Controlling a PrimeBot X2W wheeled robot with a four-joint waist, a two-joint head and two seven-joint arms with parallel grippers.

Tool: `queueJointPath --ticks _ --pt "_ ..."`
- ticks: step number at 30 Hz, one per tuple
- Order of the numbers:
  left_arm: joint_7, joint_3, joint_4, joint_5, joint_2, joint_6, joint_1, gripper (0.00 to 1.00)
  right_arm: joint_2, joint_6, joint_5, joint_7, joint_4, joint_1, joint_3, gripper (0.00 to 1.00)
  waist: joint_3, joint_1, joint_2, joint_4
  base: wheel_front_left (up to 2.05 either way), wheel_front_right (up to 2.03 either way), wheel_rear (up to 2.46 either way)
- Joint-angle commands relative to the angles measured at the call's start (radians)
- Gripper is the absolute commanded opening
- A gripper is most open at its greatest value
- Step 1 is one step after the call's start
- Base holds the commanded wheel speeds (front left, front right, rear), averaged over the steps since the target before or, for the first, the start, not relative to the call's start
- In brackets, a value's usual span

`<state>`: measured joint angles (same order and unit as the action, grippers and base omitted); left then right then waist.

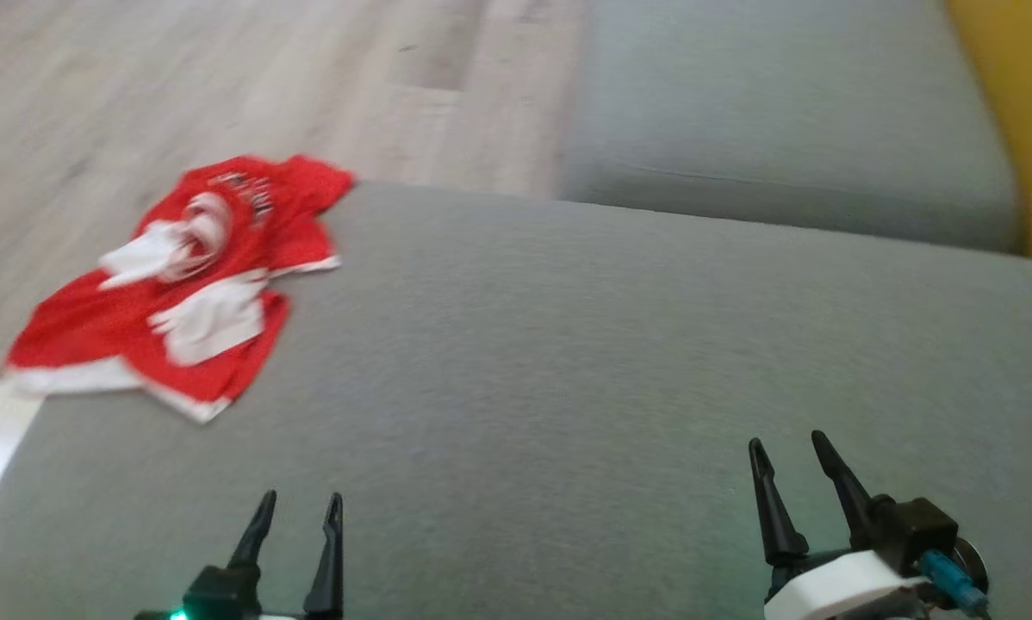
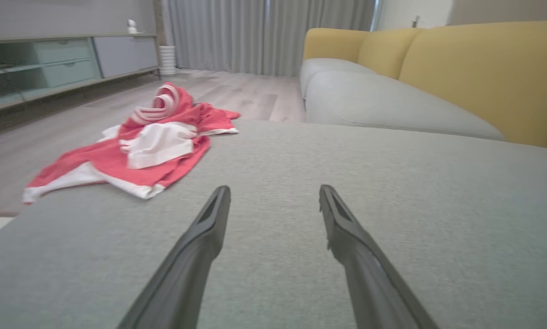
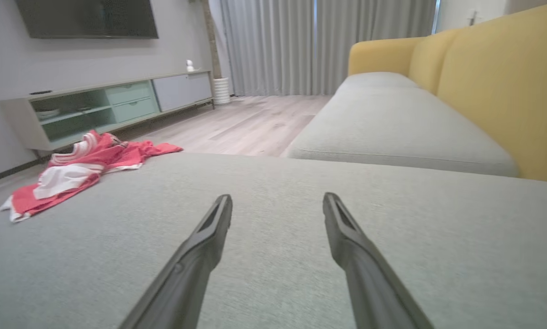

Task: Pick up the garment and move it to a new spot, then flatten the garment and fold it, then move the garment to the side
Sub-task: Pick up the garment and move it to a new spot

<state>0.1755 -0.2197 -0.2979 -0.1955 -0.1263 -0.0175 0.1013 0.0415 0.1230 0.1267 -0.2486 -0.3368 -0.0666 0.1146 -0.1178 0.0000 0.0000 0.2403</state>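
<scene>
Dark tapered fingers of the left gripper [image 1: 301,497] and right gripper [image 1: 786,439] hang low over a broad grey cushion [image 1: 568,362], both claws spread wide and holding nothing. Flat woven fabric lies bare between them and the garment [image 1: 180,284], a crumpled red-and-white shirt lying across the cushion's far left edge, beside the pale wood floor [image 1: 180,77]. Beyond, a second grey seat [image 1: 783,129] meets a mustard-yellow backrest [image 2: 483,68].

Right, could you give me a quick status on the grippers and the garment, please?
Left gripper and right gripper open, empty. Red-and-white garment crumpled at far left edge of grey cushion, untouched. Only bare cushion between.
</scene>
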Motion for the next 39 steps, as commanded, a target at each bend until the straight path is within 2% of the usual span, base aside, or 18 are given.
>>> queueJointPath --ticks 1,3,6,17,25,29,34,39 --pt "-0.003 0.040 0.042 -0.001 -0.015 0.005 -0.066 1.00 0.009 0.008 0.010 -0.013 0.036 0.063 0.023 1.00 0.004 0.0000 0.0000 0.122 0.00 0.00 0.00" --pt "-0.007 0.045 0.052 -0.003 -0.023 0.008 -0.069 1.00 0.009 0.008 0.017 -0.013 0.038 0.068 0.027 1.00 0.006 0.0000 0.0000 0.176 0.00 0.00 0.00" --pt "0.003 0.073 0.077 -0.016 -0.031 0.029 -0.060 1.00 0.009 0.008 0.018 -0.013 0.038 0.102 0.065 1.00 0.037 0.0000 0.0000 0.209 0.00 0.00 0.00" --pt "0.039 0.148 0.145 -0.056 -0.039 0.084 -0.003 1.00 0.009 0.008 0.022 -0.013 -0.003 0.197 0.153 1.00 0.076 0.0000 0.0000 0.240 0.00 0.00 0.00" --pt "0.041 0.167 0.180 -0.074 -0.057 0.088 0.003 1.00 0.009 0.008 0.011 -0.013 -0.005 0.200 0.149 1.00 0.080 0.0000 0.0000 0.246 0.00 0.00 0.00" --pt "0.012 0.199 0.216 -0.073 -0.119 0.080 -0.055 1.00 0.009 0.008 -0.016 -0.013 0.010 0.185 0.114 1.00 0.085 0.0000 0.0000 0.252 0.00 0.00 0.00" --pt "-0.079 0.226 0.267 -0.063 -0.232 0.045 -0.223 1.00 0.009 0.008 -0.052 -0.013 0.036 0.149 0.061 1.00 0.088 0.0000 0.0000 0.258 0.00 0.00 0.00" --pt "-0.171 0.280 0.249 -0.081 -0.351 0.012 -0.411 1.00 0.009 0.008 -0.112 0.006 0.074 0.148 0.051 1.00 0.144 0.0000 0.0000 0.196 0.00 0.00 0.00"
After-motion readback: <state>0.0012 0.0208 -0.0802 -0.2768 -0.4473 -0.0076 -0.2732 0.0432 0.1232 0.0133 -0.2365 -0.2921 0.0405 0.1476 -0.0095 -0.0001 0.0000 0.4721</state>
